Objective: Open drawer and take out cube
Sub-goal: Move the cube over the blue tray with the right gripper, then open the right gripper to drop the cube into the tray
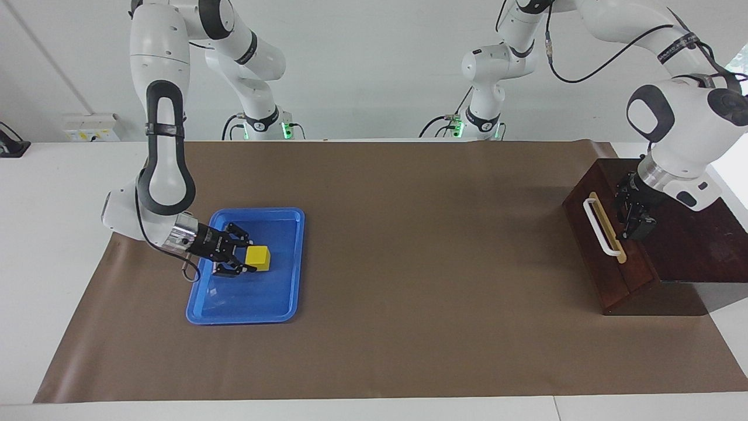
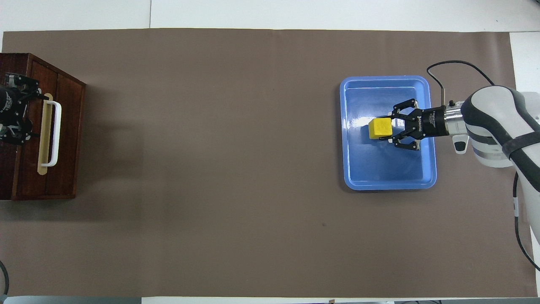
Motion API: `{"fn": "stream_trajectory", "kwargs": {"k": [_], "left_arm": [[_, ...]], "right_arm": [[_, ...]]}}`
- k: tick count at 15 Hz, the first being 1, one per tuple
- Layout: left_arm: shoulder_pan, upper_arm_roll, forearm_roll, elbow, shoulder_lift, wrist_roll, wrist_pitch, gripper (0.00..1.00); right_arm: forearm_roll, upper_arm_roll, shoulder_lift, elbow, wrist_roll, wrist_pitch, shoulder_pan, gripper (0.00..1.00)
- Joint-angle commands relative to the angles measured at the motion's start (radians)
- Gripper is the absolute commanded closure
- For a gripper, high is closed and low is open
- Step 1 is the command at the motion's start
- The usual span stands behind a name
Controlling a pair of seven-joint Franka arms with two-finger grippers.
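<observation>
Yellow sits between your right gripper's (image 1: 244,258) black fingers (image 2: 403,108): they are about half open, one on each side of the cube (image 2: 380,128), and the tips press its faces. The cube is inside the blue tray (image 1: 295,257), at the right arm's end of the table. The facing view shows the cube low in the tray with that arm reaching in at a slant; the overhead view shows both fingers flanking it and a cable looping off the wrist.

Your left gripper (image 1: 633,217) hangs over the dark wooden box (image 1: 695,245) at the other end of the table, just beside the white handle (image 2: 54,133) but apart from it. Its fingers can be made out in both views. The drawer (image 2: 67,139) front looks flush with the box, so it appears closed. Only the facing view shows the box's top and the arm above it; from overhead the gripper is cut by the frame edge.

Count: one cube, one tray, one drawer with one handle, two grippers, one brown mat (image 1: 421,234).
</observation>
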Motion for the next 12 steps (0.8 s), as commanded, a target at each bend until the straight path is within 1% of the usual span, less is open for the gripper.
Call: {"fn": "stream_trajectory", "kwargs": {"k": [1, 3, 5, 8, 9, 10, 11, 12], "left_arm": [[-0.029, 0.001, 0.008, -0.003, -0.075, 0.17, -0.078, 0.0], [-0.051, -0.01, 0.006, -0.003, -0.109, 0.288, -0.127, 0.0], [-0.082, -0.012, -0.007, -0.003, -0.141, 0.437, -0.156, 0.0], [-0.086, -0.013, -0.024, -0.003, -0.161, 0.669, -0.213, 0.0], [-0.092, -0.018, -0.024, -0.003, -0.167, 0.733, -0.23, 0.0], [-0.1, -0.018, -0.024, -0.003, -0.175, 0.785, -0.245, 0.0], [-0.096, -0.024, -0.035, -0.003, -0.177, 0.819, -0.259, 0.0], [-0.085, -0.029, -0.061, 0.0, -0.175, 0.861, -0.268, 0.0]], "right_arm": [[0.03, 0.007, -0.039, -0.072, -0.071, 0.022, -0.017, 1.0], [0.03, 0.007, -0.047, -0.097, -0.107, 0.038, -0.017, 1.0], [0.027, 0.005, -0.047, -0.099, -0.108, 0.035, -0.017, 1.0], [0.013, -0.002, -0.047, -0.097, -0.108, 0.033, -0.019, 1.0], [0.013, -0.004, -0.047, -0.097, -0.107, 0.038, -0.017, 0.57], [0.006, -0.004, -0.047, -0.096, -0.107, 0.038, -0.017, 0.3], [-0.004, -0.004, -0.046, -0.085, -0.102, 0.03, -0.017, 0.1], [-0.005, -0.004, -0.047, -0.07, -0.095, 0.015, -0.019, 0.04]]}}
